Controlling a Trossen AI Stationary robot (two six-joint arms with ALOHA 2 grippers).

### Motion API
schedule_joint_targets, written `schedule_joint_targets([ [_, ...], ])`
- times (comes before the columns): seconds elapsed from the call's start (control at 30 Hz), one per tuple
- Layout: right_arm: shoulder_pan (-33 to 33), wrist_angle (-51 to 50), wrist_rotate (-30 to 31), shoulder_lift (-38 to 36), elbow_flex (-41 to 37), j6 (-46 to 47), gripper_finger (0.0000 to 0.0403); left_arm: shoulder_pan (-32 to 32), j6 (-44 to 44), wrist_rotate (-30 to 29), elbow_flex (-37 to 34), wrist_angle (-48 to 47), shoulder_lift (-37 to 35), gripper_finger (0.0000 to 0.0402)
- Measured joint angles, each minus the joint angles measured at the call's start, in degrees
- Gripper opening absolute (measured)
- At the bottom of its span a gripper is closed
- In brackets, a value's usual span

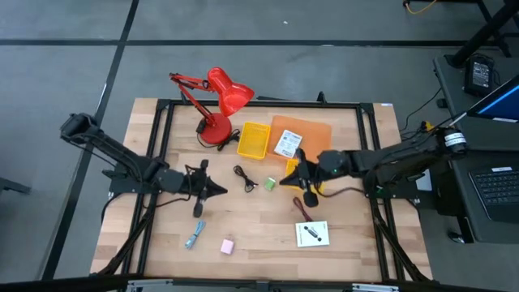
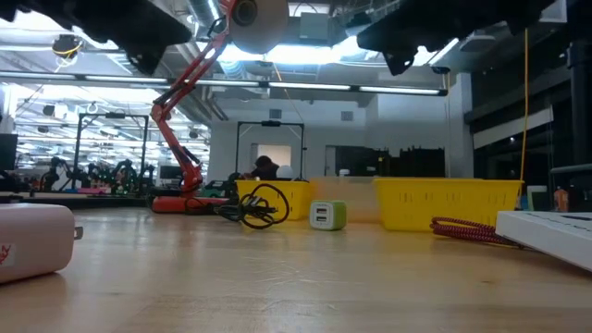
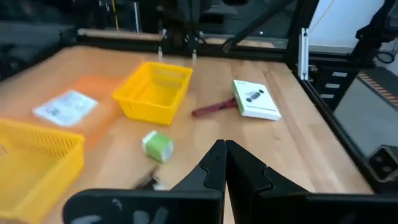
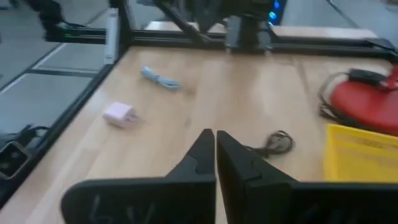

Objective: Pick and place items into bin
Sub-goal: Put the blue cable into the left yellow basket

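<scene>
In the high view the items lie loose on the wooden table: a black cable [image 1: 242,174], a green block [image 1: 269,185], a pink block [image 1: 228,246], a bundled light-blue cable [image 1: 194,236], a maroon cord [image 1: 304,212], a white box and a white card [image 1: 312,234] on an orange mat. A yellow bin [image 1: 254,139] stands near the red lamp. My left gripper [image 1: 220,191] hovers shut left of the cable; its wrist view shows its shut fingers [image 3: 225,157] and, beyond them, the green block [image 3: 157,146]. My right gripper [image 1: 292,173] is shut too [image 4: 215,147], right of the green block.
A red desk lamp [image 1: 220,101] stands at the far left of the table top, its base next to the yellow bin. A second small yellow basket [image 1: 293,168] sits partly under my right gripper. A black frame [image 1: 162,146] borders the table. Bare wood shows along the near edge.
</scene>
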Motion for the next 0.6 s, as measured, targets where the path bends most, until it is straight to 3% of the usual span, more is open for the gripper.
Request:
schedule_joint_targets([
  [0.13, 1.6, 7.1, 0.0, 0.0, -3.6, -0.1, 0.0000, -4.5, -7.2, -2.6, 1.6, -4.9, 0.3, 0.0002],
  [0.3, 1.7, 10.5, 0.0, 0.0, -6.8, 0.1, 0.0000, -7.3, -15.8, -1.2, 7.6, -13.9, 4.0, 0.0002],
  [0.6, 1.7, 14.7, 1.3, 0.0, -8.9, -2.0, 0.0000, -7.5, -38.0, 7.5, 28.9, -51.6, 16.6, 0.0002],
])
